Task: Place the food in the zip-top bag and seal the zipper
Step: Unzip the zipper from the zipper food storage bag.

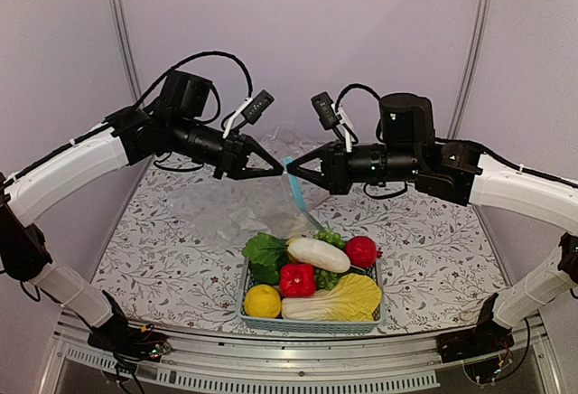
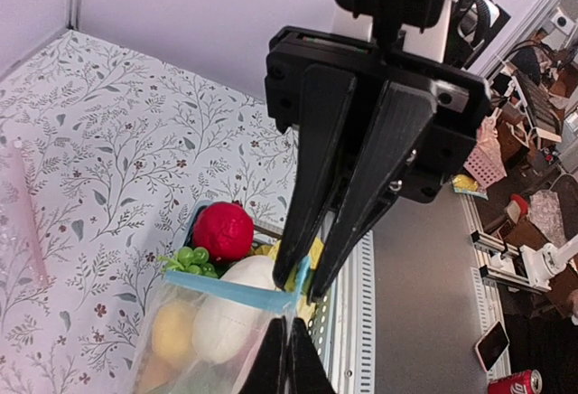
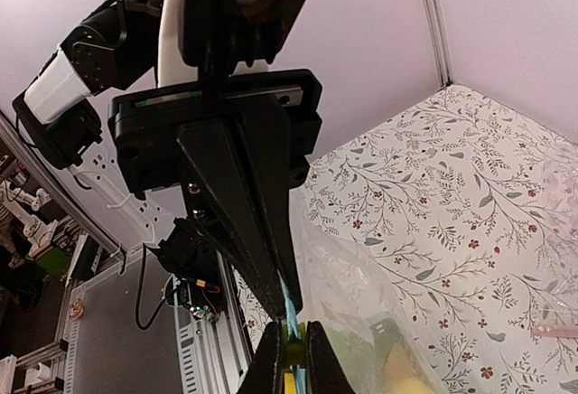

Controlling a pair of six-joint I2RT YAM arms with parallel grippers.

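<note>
The clear zip-top bag (image 1: 217, 209) hangs from both grippers above the table, its teal zipper (image 1: 298, 195) running down toward the basket. My left gripper (image 1: 278, 170) and right gripper (image 1: 294, 170) meet tip to tip, both shut on the zipper's end. In the left wrist view my left gripper (image 2: 289, 344) pinches the zipper (image 2: 226, 290) beside the right gripper (image 2: 307, 281). In the right wrist view my right gripper (image 3: 291, 344) is shut on the strip (image 3: 289, 313). The food lies in the basket: lemon (image 1: 262, 301), red pepper (image 1: 297, 279), radish (image 1: 318, 254), red fruit (image 1: 360, 251), cabbage (image 1: 334, 299), green leaves (image 1: 264, 254).
The light-blue slatted basket (image 1: 312, 325) stands at the table's near edge, under and in front of the grippers. Green grapes (image 1: 327, 237) lie at its back. The floral tablecloth (image 1: 433, 249) covers the table. Metal frame posts stand at the back corners.
</note>
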